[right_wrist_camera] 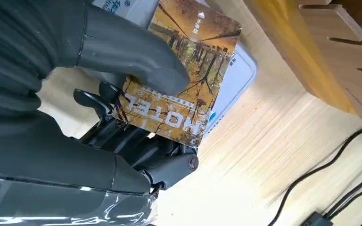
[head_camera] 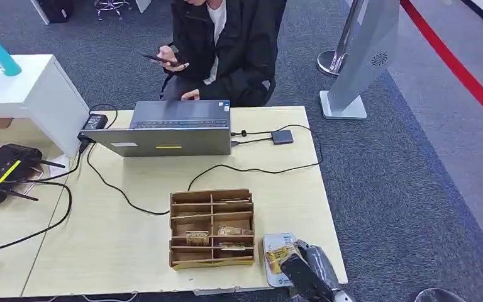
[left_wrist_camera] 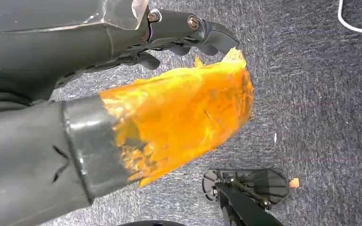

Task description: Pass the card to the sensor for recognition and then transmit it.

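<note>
My right hand [head_camera: 305, 272] sat at the bottom edge of the head view, right of centre, over the near right corner of the pale wooden table [head_camera: 132, 251]. It held the card [right_wrist_camera: 181, 77], a hotel key card printed with an autumn tree scene, pinched between my thick grey thumb on its face and my darker fingers [right_wrist_camera: 136, 141] underneath. The card hovered flat just above the sensor [head_camera: 275, 242], a small white pad with rounded corners lying on the table; whether the card touched the pad, I could not tell. Just left of the sensor stood a brown wooden organiser [head_camera: 212, 228] with many small compartments, a few of them holding cards. Further up the frame, near the table's far edge, an open grey laptop [head_camera: 170, 129] faced away from me, with black cables [head_camera: 126, 195] trailing across the tabletop. A person in a dark jacket [head_camera: 226, 44] sat behind the laptop at the top centre, holding a phone. At the left edge lay a black router with antennas [head_camera: 3, 173]. In the left wrist view, my left hand [left_wrist_camera: 122, 94] hung over grey carpet [left_wrist_camera: 320, 84], its thumb wrapped in orange tape [left_wrist_camera: 184, 113], its dark fingers loosely extended and holding nothing.
</note>
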Robot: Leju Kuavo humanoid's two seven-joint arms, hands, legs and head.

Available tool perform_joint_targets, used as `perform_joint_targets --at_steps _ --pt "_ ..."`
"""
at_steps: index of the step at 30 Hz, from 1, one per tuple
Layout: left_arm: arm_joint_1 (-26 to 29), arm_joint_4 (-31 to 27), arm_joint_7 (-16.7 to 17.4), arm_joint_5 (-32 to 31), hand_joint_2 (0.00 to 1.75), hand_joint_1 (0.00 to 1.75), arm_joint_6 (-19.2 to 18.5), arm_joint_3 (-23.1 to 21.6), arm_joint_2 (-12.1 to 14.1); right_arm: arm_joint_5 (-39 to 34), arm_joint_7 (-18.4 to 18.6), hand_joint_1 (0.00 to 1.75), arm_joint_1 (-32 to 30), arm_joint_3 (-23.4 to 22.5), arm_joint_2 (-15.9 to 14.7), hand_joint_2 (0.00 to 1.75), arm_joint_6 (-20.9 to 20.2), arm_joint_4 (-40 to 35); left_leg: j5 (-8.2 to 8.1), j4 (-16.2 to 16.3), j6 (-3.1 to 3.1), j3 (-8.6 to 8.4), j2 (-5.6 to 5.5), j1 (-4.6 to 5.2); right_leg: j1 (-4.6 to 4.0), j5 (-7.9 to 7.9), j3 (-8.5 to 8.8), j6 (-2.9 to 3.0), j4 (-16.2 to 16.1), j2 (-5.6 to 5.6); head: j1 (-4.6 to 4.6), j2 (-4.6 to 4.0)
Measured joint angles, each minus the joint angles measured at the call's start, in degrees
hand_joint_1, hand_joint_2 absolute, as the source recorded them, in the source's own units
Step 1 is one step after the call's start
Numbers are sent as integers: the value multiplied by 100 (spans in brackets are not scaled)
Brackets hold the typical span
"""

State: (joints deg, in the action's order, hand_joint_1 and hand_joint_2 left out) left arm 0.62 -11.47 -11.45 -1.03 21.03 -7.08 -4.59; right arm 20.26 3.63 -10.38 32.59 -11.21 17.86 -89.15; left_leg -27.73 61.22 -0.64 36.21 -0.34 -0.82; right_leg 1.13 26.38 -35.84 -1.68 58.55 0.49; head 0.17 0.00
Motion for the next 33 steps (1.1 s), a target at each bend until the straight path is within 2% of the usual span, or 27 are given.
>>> perform_joint_targets --at_steps 13,24,29,33 --pt "0 0 55 -44 0 0 -11 0 0 752 442 175 126 125 -2 175 37 72 -2 0 2 -6 0 0 0 1 5 1 0 0 0 0" --pt "0 0 57 -50 0 0 -13 0 0 861 505 175 173 177 -2 175 72 146 -3 0 1 -15 0 0 0 4 15 1 -1 0 2 0" --pt "-1 0 125 -87 0 0 -13 0 -2 1427 861 175 221 225 -2 175 94 199 -6 0 2 -27 0 0 0 9 26 1 -2 0 2 0" --pt "-2 0 144 -120 0 0 -13 2 -15 1663 999 175 258 243 -2 175 74 269 -15 -1 5 -45 1 0 0 14 45 5 -4 0 2 0"
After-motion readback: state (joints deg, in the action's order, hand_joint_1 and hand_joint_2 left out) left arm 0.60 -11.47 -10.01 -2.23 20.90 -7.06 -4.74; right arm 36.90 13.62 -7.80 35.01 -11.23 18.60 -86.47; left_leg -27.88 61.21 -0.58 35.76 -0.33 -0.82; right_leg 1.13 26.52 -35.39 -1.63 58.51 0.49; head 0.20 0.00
